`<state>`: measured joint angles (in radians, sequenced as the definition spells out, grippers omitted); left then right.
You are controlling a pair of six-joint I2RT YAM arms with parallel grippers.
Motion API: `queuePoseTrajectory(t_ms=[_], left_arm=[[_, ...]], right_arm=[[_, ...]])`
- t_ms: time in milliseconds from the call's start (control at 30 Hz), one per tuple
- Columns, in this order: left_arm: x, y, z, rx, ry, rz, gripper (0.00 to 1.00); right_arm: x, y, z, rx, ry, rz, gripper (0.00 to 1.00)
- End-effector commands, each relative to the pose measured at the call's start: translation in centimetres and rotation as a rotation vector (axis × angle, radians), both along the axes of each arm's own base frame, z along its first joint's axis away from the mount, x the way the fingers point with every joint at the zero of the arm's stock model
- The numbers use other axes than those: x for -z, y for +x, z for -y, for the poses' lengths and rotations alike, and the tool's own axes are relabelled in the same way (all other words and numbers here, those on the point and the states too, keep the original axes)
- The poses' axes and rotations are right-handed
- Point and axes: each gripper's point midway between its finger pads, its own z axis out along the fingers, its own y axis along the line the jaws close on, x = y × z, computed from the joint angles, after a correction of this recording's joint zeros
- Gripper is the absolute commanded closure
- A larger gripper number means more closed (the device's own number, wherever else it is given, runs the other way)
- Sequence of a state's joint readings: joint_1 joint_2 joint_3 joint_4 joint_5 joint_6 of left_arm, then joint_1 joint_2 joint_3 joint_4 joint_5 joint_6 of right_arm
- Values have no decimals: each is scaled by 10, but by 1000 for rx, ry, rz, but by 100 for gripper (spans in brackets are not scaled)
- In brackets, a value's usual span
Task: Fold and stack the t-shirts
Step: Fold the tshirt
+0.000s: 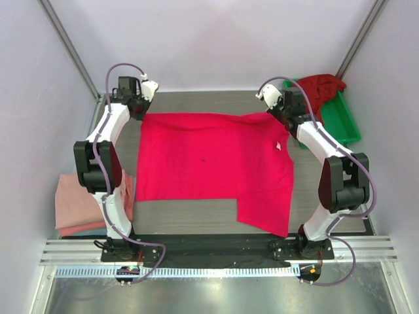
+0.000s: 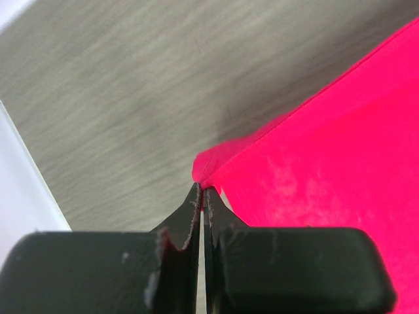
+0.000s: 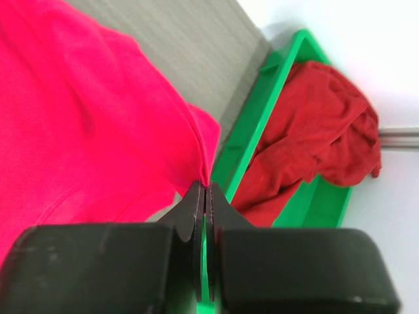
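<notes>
The left claw (image 1: 143,110) has its black fingers pressed together, pinching the far left corner of a bright pinkish-red cloth t-shirt (image 1: 209,163). In the left wrist view the tips of the left claw (image 2: 201,190) bite a small fold at the edge of the bright pinkish-red shirt (image 2: 327,163), with the grey wood-grain counter (image 2: 118,98) beyond.

The right claw (image 1: 272,111) is likewise clamped shut, on the far right corner of the same shirt. The right wrist view shows a ridge of the pinkish-red cloth (image 3: 85,131) running into the tips of the right claw (image 3: 206,185).

The shirt is spread out between the two arms, its near part on the counter and its far edge held up in the air. Its near edge is stepped, and the right part reaches closer to the arm bases.

A green plastic tray (image 1: 344,121) sits at the far right of the counter, holding a crumpled darker crimson red t-shirt (image 1: 322,88). In the right wrist view the tray (image 3: 262,104) is just beside the pinched corner, and the crimson shirt (image 3: 308,144) is heaped inside it.

A stack of pale salmon-pink folded t-shirts (image 1: 75,199) rests at the near left, beside the left arm.
</notes>
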<state>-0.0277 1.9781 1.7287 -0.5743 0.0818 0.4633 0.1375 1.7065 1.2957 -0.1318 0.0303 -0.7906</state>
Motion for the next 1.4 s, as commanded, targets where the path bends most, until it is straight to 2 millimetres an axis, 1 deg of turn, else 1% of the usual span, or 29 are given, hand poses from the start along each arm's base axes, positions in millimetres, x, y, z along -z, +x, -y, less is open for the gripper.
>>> queuePoseTrajectory(t_ms=[0,33,67,100,133,167,300,333,400,533,567,600,633,667,700,733,767,800,833,867,933,967,1033,1167,1300,1333,1367], left_arm=[[-29,-6,-3,18,2,73,100],[-31,-8,-4,17,3,77,100],[-25,-12,-4,18,3,62,100],[-23,-14,-5,15,3,57,100],[-20,-16,-5,14,2,51,100],[-20,-17,-5,14,2,50,100],[-16,-21,-4,17,2,39,100],[-17,-21,-5,19,4,41,100],[-14,-24,-4,20,3,32,100],[-8,-29,-6,26,15,16,100],[-4,-32,-5,28,15,4,100],[-5,-34,-6,36,20,3,100],[1,-41,-5,42,18,-19,100],[4,-44,-5,49,17,-28,100],[5,-48,-4,57,15,-35,100],[9,-56,-2,66,7,-47,100],[10,-59,-1,66,4,-51,100],[12,-62,-1,68,4,-59,100],[16,-67,-2,67,5,-70,100],[18,-69,-3,67,10,-75,100],[21,-73,-4,79,24,-83,100],[26,-78,-5,84,34,-95,100],[29,-81,-8,103,61,-104,100],[35,-89,-12,134,104,-121,100],[47,-98,-15,153,125,-157,100],[53,-104,-16,155,130,-175,100],[56,-106,-16,161,136,-184,100]], right_arm=[[-36,-17,-3,-4,42,63,99],[-36,-20,-4,-7,42,59,99],[-31,-25,-4,-5,43,45,99],[-36,-31,-3,-4,46,51,99],[-34,-38,-3,-3,52,41,99],[-34,-38,-4,-2,56,41,99],[-26,-53,-6,1,69,13,99],[-30,-56,-6,3,74,21,99],[-28,-62,-7,9,87,7,99],[-32,-73,-11,12,110,2,99],[-27,-77,-11,11,110,-12,99],[-26,-79,-13,9,110,-15,99],[-25,-81,-13,9,111,-20,99],[-22,-85,-13,7,111,-31,99],[-22,-87,-20,-23,127,-34,99],[-21,-89,-20,-25,129,-39,99],[-17,-92,-20,-26,130,-52,99],[-21,-95,-22,-30,133,-45,99],[-18,-98,-23,-34,138,-54,99],[-14,-102,-24,-39,137,-70,99],[-15,-108,-28,-52,138,-71,99],[-10,-112,-29,-54,137,-85,99],[-10,-116,-30,-59,139,-89,99],[0,-126,-30,-60,139,-116,99],[5,-135,-34,-72,150,-142,99],[7,-138,-35,-81,152,-152,99],[11,-144,-35,-90,148,-172,99]])
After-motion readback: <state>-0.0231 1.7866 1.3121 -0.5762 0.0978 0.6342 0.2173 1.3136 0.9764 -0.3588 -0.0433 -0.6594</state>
